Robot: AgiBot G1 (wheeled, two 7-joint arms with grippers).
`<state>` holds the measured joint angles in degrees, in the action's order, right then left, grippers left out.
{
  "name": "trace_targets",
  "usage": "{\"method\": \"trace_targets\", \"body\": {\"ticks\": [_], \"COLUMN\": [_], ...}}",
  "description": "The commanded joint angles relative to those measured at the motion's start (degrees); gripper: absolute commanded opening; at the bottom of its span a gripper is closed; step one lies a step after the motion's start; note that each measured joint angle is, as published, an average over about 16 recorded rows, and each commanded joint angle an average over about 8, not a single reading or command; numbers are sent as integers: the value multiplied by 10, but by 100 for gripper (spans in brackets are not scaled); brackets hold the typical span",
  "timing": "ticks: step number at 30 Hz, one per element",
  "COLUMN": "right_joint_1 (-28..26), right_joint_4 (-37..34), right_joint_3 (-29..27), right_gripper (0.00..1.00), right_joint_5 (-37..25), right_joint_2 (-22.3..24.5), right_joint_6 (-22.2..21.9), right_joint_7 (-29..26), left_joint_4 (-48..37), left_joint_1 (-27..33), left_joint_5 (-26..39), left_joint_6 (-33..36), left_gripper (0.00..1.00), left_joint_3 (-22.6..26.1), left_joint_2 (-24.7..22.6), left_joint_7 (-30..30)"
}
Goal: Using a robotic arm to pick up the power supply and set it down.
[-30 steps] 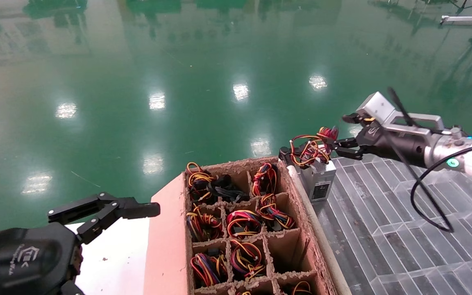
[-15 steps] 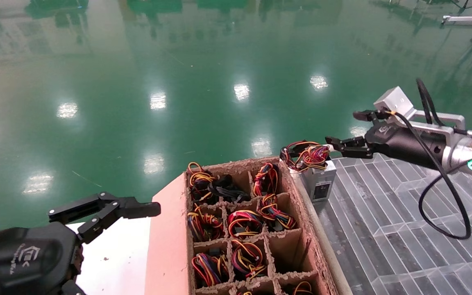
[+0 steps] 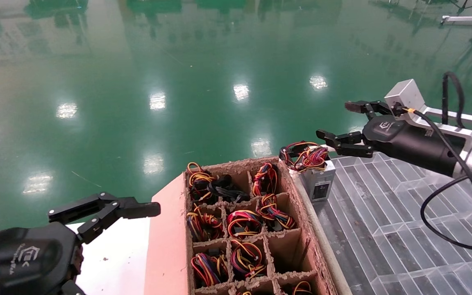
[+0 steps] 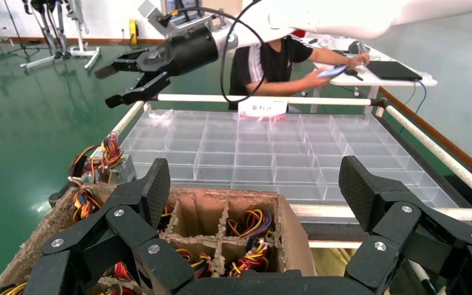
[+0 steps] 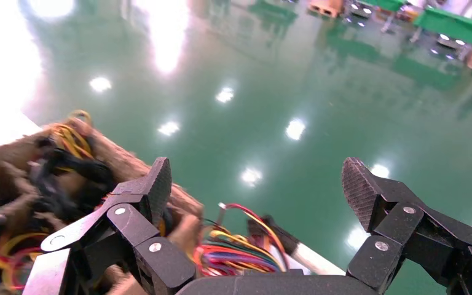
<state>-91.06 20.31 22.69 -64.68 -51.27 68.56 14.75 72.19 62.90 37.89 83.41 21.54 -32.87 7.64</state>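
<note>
- We judge the task all but done — the power supply (image 3: 320,183) stands on the clear compartment tray (image 3: 387,229), at its corner nearest the cardboard divider box (image 3: 242,229), and nothing grips it.
- Our right gripper (image 3: 338,121), the robotic arm at work, hangs in the air with its fingers spread wide and nothing between them; the power supply sits just below and ahead of its fingertips, clearly apart from them.
- In the right wrist view the same gripper (image 5: 255,178) shows open, with the coloured wire bundle (image 5: 236,249) lying under the gap between the fingers and no contact that we can see.
- What is left, in our judgement, is only to draw the arm clear of the wires — a loop could catch a fingertip if we pull away low.
- The power supply stands on end: its long axis runs roughly vertical, and the face with the dark square label (image 3: 321,190) is turned towards the robot's body, back along the arm rather than away from the fingertips.
- Its wires (image 3: 306,155) are heaped on the top end, which is the end closest to the gripper.
- Our left gripper (image 3: 105,215) is parked far from the work, low beside the box, fingers apart and empty.
</note>
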Motion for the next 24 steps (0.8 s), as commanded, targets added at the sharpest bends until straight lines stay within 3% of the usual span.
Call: {"method": "trace_targets", "body": {"ticks": [1, 24], "right_joint_1": [15, 182], "right_joint_4": [27, 329], "right_joint_3": [-3, -41], "right_gripper": [100, 100], "right_joint_5": [12, 141], "right_joint_2": [8, 100], "right_joint_6": [9, 106], "right_joint_7": [-13, -157], "left_joint_4": [0, 0], "left_joint_1": [0, 0], "left_joint_5": [0, 0], "left_joint_6": [0, 0], "left_gripper": [100, 100], "left_joint_3": [0, 0], "left_joint_2": [0, 0], "left_joint_7": [0, 0]}}
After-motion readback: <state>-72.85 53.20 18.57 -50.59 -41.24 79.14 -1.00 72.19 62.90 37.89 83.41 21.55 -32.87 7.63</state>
